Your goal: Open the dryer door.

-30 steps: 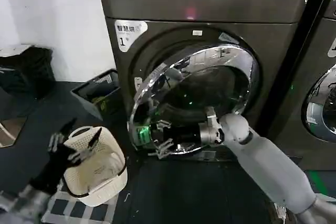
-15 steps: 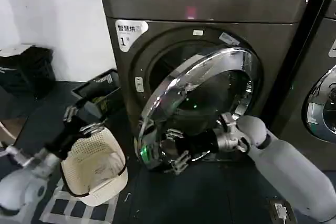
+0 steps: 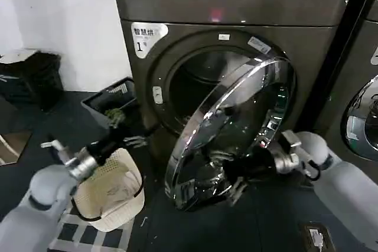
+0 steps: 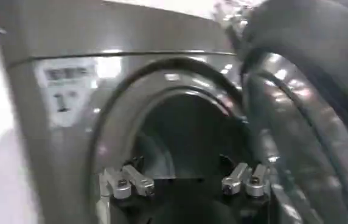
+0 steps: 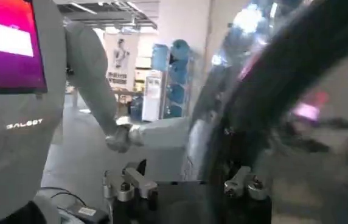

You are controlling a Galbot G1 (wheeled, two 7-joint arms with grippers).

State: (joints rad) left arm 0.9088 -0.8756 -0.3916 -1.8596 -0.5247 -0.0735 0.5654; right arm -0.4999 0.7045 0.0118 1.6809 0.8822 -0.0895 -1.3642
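The right gripper (image 3: 236, 186) is working low at the dryer door (image 3: 236, 128), its fingers spread around the shiny chrome rim; whether they are actually pinching it is hard to make out. The door is standing partly open from the dark metallic dryer (image 3: 230, 10). The left gripper (image 3: 131, 137) is hanging open and empty before the drum opening.

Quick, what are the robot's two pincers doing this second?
Left pincer: open, holding nothing, reaching toward the dryer opening.
Right pincer: open, at the dryer door, gripping nothing.
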